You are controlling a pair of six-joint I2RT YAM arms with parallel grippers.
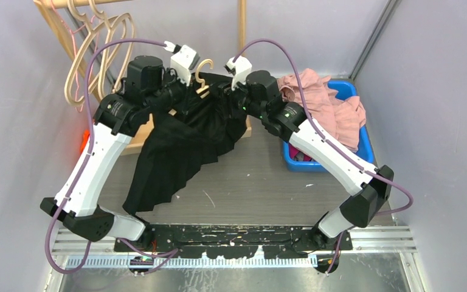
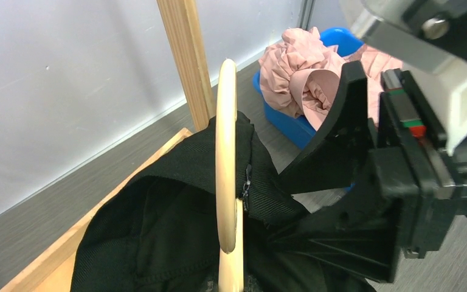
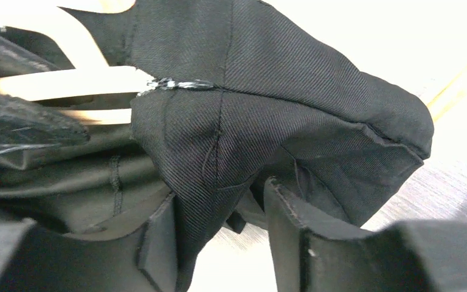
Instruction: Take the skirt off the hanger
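Hanging item: black pleated skirt [image 1: 176, 152], waistband on a wooden hanger [image 1: 204, 76] at 12 o'clock of the table [image 1: 255, 188], its hem trailing down to the tabletop toward 7 o'clock.

Left gripper [image 1: 187, 91]: at the hanger's 9 o'clock end, against the waistband. Its fingers are nearly shut, clamped on the hanger. In its wrist view the hanger [image 2: 226, 152] runs edge-on up the middle, with skirt cloth [image 2: 158, 231] draped at 7 o'clock.

Right gripper [image 1: 225, 92]: at the hanger's 3 o'clock end. In its own wrist view the gripper [image 3: 219, 213] is half open and closing around a fold of the skirt [image 3: 267, 109], the cloth bunched between both fingers [image 3: 292, 237]. The pale hanger arm [image 3: 67, 82] lies at 10 o'clock of that fold. The left wrist view shows the same gripper [image 2: 273, 207] closing around the waistband from 3 o'clock.

Container: blue bin [image 1: 365, 149], at 3 o'clock of the skirt and well apart from it, holding a heaped pink garment [image 1: 322, 97] that spills over the rim.

Fixture: wooden rack post [image 1: 241, 24] at 12 o'clock; spare hangers [image 1: 91, 67] at 10 o'clock.
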